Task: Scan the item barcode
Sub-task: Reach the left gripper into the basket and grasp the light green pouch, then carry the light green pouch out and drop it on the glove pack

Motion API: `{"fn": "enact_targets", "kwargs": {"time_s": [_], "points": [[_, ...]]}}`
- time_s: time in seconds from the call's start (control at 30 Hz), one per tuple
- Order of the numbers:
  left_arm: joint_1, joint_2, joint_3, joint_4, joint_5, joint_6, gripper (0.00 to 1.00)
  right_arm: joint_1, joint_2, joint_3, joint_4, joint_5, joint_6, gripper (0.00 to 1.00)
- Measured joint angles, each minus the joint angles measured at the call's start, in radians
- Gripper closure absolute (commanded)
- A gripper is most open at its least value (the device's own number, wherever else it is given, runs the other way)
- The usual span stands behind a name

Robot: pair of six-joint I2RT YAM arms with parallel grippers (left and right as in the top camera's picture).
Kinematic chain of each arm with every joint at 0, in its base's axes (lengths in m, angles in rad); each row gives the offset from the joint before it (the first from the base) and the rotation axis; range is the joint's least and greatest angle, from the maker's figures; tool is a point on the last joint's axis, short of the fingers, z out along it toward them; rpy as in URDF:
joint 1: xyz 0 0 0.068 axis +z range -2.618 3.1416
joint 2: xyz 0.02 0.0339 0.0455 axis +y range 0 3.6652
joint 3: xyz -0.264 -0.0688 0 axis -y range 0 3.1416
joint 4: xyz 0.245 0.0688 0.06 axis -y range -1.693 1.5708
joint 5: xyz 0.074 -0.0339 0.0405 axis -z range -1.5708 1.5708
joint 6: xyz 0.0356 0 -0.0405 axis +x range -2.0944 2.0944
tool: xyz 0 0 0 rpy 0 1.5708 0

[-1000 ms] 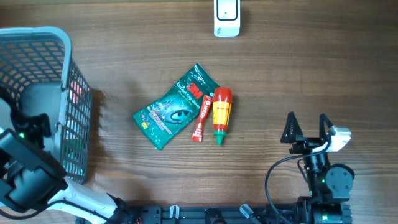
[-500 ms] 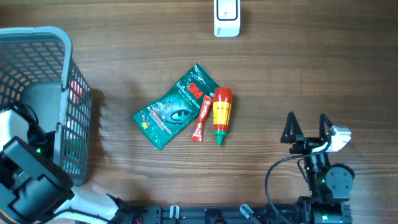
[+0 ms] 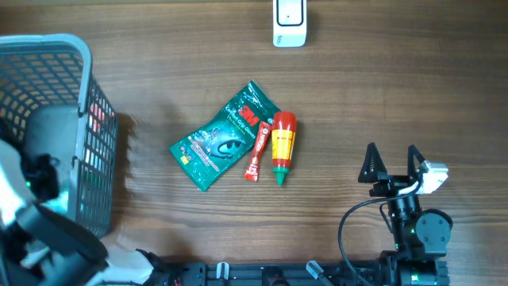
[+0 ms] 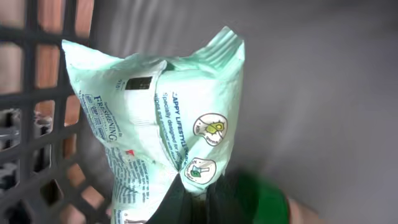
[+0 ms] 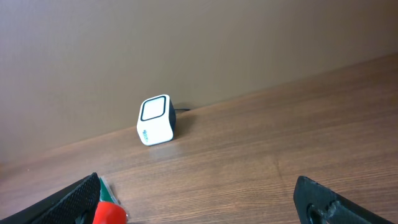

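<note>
Left gripper [image 4: 194, 198]: clenched on pale green sachet [image 4: 161, 112], low edge, in basket [image 3: 55, 48]
Sachet handling: likely light, soft, crinkly; pinch a sealed edge
Right gripper [image 3: 392, 163]: released, empty

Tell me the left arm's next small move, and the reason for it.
Probably a short lift straight up. The left gripper is shut on a pale green packet down inside the basket, with the grid wall close beside it. The scanner stands outside the basket, so the packet likely has to clear the rim first.
</note>
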Motion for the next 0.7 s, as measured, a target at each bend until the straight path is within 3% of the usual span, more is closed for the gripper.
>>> {"fn": "enact_targets", "kwargs": {"time_s": [0.23,0.43,0.53,0.7], "points": [[0.0,-0.24,0.162,0.003,0.06,0.0,0.96,0.0,0.0,0.0,0.0,0.0,0.0,0.0],[-0.051,-0.383,0.169,0.096,0.253,0.08,0.96,0.0,0.0,0.0,0.0,0.0,0.0,0.0],[-0.179,-0.435,0.169,0.105,0.328,0.123,0.96,0.0,0.0,0.0,0.0,0.0,0.0,0.0],[-0.448,-0.469,0.172,0.133,0.328,0.193,0.96,0.0,0.0,0.0,0.0,0.0,0.0,0.0]]}}
